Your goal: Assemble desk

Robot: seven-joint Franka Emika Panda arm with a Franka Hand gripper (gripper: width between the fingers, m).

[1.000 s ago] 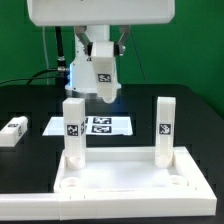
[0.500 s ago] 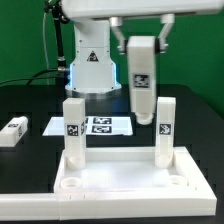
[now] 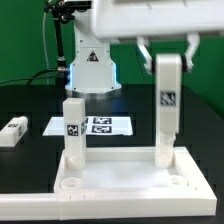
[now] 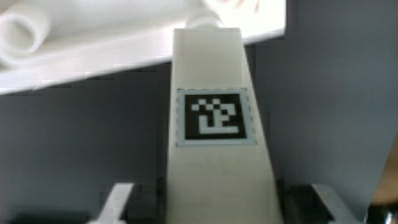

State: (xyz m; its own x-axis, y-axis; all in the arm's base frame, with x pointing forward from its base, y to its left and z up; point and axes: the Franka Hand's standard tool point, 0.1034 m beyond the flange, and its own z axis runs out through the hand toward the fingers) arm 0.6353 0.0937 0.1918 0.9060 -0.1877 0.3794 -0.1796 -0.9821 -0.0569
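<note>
My gripper (image 3: pixel 168 58) is clenched on a leg (image 3: pixel 167 95), long axis upright, tag facing out, over the desk panel's (image 3: pixel 130 182) corner on the exterior view's right. Its lower end blurs into white, perhaps a second leg (image 3: pixel 161 156) standing behind

The desk panel (image 3: pixel 125 175) looks like white plastic, matt and smooth, with softly rounded edges. The standing leg (image 3: pixel 72 125), the lifted leg (image 3: pixel 167 82) and the loose leg (image 3: pixel 12 132) show the same matt white plastic, each with a flat black-and-white printed tag (image 4: pixel 214 115). The table (image 3: pixel 25 175) is black and dull. The marker board (image 3: pixel 90 125) looks thin and matt, like paper or card. The gripper (image 3: pixel 168 62) has a smooth white shell, a little glossy.
</note>
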